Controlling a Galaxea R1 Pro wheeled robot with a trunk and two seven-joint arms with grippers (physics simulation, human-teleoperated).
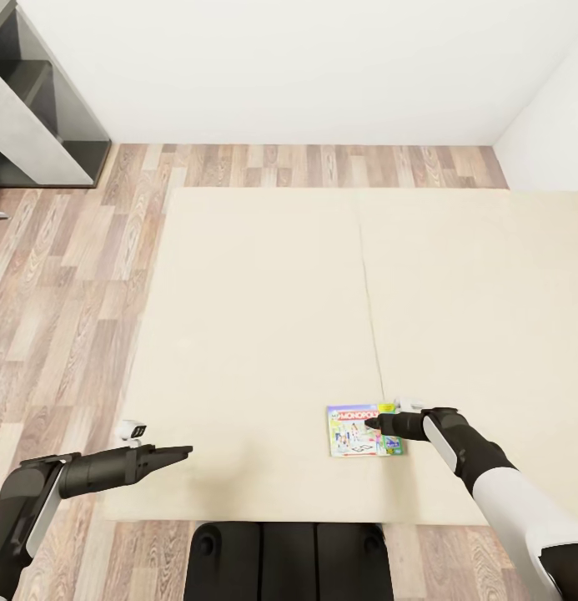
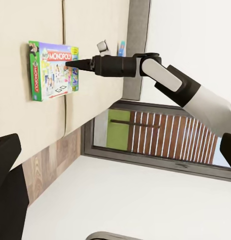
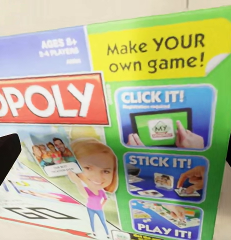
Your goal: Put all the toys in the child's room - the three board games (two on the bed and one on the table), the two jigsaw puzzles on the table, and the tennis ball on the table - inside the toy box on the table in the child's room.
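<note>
A Monopoly board game (image 1: 355, 431) lies flat on the cream bed (image 1: 263, 317), near its front edge and across the middle seam. My right gripper (image 1: 377, 423) hovers over the box's right part, pointing left. In the right wrist view the printed lid (image 3: 120, 130) sits close between the two dark fingertips (image 3: 5, 155), which stand wide apart, so this gripper is open. The left wrist view shows the same box (image 2: 53, 70) with the right gripper (image 2: 70, 64) at its lid. My left gripper (image 1: 185, 452) hangs open over the bed's front left corner, holding nothing.
Wood-plank floor (image 1: 63, 275) runs left of and behind the bed. A dark-grey shelf unit (image 1: 47, 108) stands at the back left against the white wall. My own base (image 1: 289, 559) sits against the bed's front edge.
</note>
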